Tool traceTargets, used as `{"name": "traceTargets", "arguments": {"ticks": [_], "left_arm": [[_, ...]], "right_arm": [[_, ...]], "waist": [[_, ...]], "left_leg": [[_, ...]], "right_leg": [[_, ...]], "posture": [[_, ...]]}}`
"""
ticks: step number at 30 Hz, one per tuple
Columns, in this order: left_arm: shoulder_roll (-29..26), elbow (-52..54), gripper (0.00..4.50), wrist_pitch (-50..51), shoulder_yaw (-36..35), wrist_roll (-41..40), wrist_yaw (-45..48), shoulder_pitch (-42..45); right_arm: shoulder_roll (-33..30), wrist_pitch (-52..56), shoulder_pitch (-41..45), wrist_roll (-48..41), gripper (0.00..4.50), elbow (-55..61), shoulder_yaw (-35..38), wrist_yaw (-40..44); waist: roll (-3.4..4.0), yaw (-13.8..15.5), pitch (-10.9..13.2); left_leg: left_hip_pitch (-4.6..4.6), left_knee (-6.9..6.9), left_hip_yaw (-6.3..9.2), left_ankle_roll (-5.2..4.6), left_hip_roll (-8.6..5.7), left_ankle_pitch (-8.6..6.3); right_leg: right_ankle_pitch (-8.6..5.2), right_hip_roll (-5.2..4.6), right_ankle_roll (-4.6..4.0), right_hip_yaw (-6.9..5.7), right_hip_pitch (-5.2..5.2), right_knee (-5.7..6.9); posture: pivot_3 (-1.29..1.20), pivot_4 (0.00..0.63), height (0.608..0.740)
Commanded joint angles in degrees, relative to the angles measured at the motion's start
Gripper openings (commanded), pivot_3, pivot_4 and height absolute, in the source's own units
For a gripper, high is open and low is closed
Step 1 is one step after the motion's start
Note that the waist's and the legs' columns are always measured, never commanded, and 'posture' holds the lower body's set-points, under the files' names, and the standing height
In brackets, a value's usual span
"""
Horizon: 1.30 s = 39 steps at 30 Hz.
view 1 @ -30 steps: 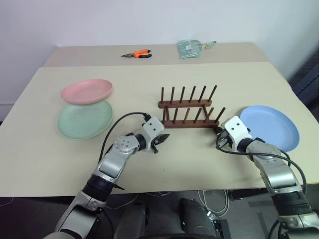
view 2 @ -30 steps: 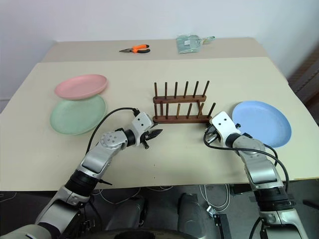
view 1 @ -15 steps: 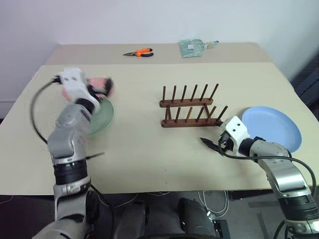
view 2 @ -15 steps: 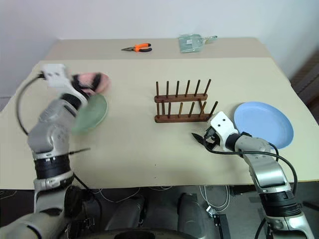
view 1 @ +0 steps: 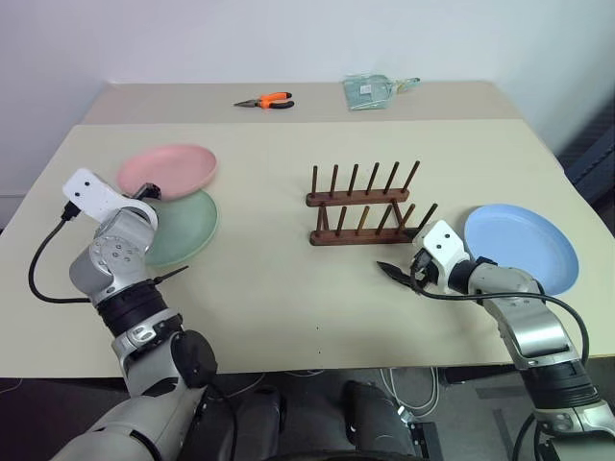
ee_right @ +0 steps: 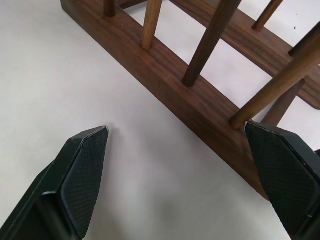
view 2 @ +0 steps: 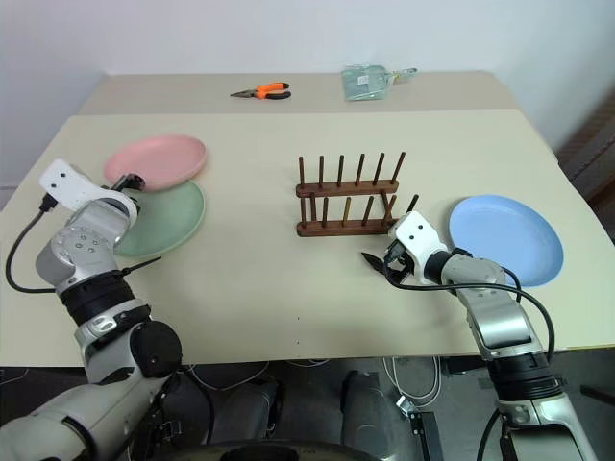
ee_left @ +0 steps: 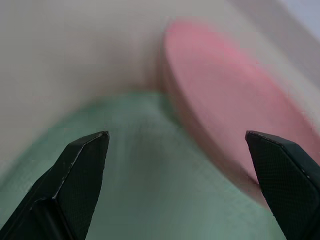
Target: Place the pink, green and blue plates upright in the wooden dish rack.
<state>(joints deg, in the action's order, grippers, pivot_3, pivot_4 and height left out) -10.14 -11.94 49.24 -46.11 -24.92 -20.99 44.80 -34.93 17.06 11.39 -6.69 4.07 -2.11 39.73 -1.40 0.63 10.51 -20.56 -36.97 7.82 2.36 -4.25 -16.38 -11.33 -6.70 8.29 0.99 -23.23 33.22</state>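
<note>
Likely light, stiff and a little slick, the plates look best taken by the rim with one finger above and one below. Farthest left, the left gripper [ee_left: 175, 150] hangs with jaws spread wide over the far left edge of the green plate [view 1: 183, 229], whose far side is overlapped by the pink plate [view 1: 168, 170] resting partly on it; the raised pink rim lies just ahead of the fingertips. Mid-table stands the wooden dish rack [view 1: 363, 206], empty. Just beside its near right end, the right gripper [view 1: 399, 274] hovers low over the table, jaws also wide and holding nothing. Farthest right, the blue plate [view 1: 522, 246] lies flat, behind that gripper's wrist.
</note>
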Motion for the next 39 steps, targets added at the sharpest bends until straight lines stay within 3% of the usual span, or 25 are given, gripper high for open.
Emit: {"name": "traceTargets", "arguments": {"ticks": [1, 6, 10, 15, 19, 25, 28, 32, 35, 39], "left_arm": [[-2.62, -4.59, 2.64, -3.13, -0.27, -3.45, 2.77, 3.67], [-2.84, -6.71, 0.15, -5.34, 0.04, -7.47, 4.72, 5.95], [-2.00, 0.68, 0.07, -5.71, 6.39, -9.93, 11.53, 5.15], [-0.04, 12.27, 0.07, -2.31, 19.16, -10.61, 17.92, 3.87], [4.87, 19.14, 0.07, 2.84, 29.40, -11.49, 18.05, 5.56], [10.57, 22.45, 0.07, 7.90, 32.67, -12.43, 13.24, 6.65], [12.05, 23.39, 0.00, 9.59, 32.14, -12.76, 11.67, 6.32], [12.98, 24.06, 0.00, 10.57, 31.11, -13.67, 10.76, 5.97], [13.18, 24.10, 1.06, 9.30, 29.70, -14.85, 11.55, 6.12], [12.55, 24.65, 3.08, 2.87, 26.62, -16.44, 13.59, 7.26]], "right_arm": [[0.50, -1.54, -1.11, 0.71, 4.50, 2.69, 0.58, -1.31], [-0.05, 0.69, -1.41, -3.00, 4.50, 5.18, 4.49, -1.06], [-3.47, -0.10, 0.57, -4.24, 4.50, 8.96, 7.75, 0.33], [-5.10, -2.05, 10.12, -4.79, 4.50, 13.83, 7.66, 1.28], [-6.19, -7.18, 20.28, 6.75, 4.50, 11.41, -3.04, 1.85], [-5.63, -17.87, 26.39, 22.58, 4.50, 3.06, -12.40, -2.79], [-5.93, -19.34, 26.51, 25.68, 3.70, 0.65, -13.01, -3.45], [-5.72, -19.95, 26.03, 27.11, 1.70, 0.36, -12.00, -3.83], [-6.24, -20.94, 25.80, 28.74, 0.14, 0.56, -11.32, -4.73], [-6.30, -21.10, 24.46, 28.15, 0.00, 1.28, -8.24, -6.24]], "waist": [[-0.03, 0.05, 0.02], [-0.07, 0.05, 0.02], [-0.09, 0.02, 0.06], [-0.14, -0.04, 0.12], [-0.15, 0.04, 0.12], [-0.16, -0.29, 0.13], [-0.16, -0.17, 0.13], [-0.16, -0.10, 0.13], [-0.16, 0.00, 0.13], [-0.17, 0.08, 0.14]], "left_leg": [[-0.02, 0.00, 0.00, 0.00, 0.00, 0.00], [-0.02, -0.02, 0.00, 0.01, -0.01, 0.00], [-0.05, -0.01, -0.01, 0.02, -0.01, 0.00], [-0.09, -0.02, -0.04, 0.03, 0.01, 0.01], [-0.04, 0.00, -0.06, 0.02, 0.00, 0.01], [-0.10, 0.00, -0.12, 0.02, 0.00, 0.02], [-0.08, 0.03, -0.10, 0.02, 0.01, 0.02], [-0.10, 0.01, -0.11, 0.02, 0.00, 0.02], [-0.10, 0.00, -0.11, 0.03, 0.00, 0.02], [-0.12, -0.01, -0.10, 0.03, -0.01, 0.02]], "right_leg": [[0.01, 0.00, -0.01, 0.00, -0.01, -0.01], [0.01, -0.01, -0.01, 0.02, 0.02, -0.02], [0.01, -0.01, -0.02, 0.02, -0.02, -0.02], [0.03, -0.01, -0.04, 0.04, -0.06, -0.03], [0.02, -0.01, -0.02, 0.03, 0.02, -0.07], [0.03, -0.01, -0.03, 0.09, -0.08, -0.11], [0.02, 0.00, -0.03, 0.08, -0.09, -0.08], [0.03, 0.00, -0.04, 0.09, -0.09, -0.09], [0.03, 0.00, -0.04, 0.08, -0.08, -0.09], [0.03, -0.01, -0.05, 0.08, -0.08, -0.10]], "posture": [[0.00, 0.150, 0.740], [0.00, 0.150, 0.740], [0.00, 0.150, 0.740], [0.00, 0.150, 0.740], [0.00, 0.150, 0.740], [0.00, 0.150, 0.740], [0.00, 0.150, 0.740], [0.00, 0.150, 0.740], [0.00, 0.150, 0.740], [0.00, 0.150, 0.740]]}}
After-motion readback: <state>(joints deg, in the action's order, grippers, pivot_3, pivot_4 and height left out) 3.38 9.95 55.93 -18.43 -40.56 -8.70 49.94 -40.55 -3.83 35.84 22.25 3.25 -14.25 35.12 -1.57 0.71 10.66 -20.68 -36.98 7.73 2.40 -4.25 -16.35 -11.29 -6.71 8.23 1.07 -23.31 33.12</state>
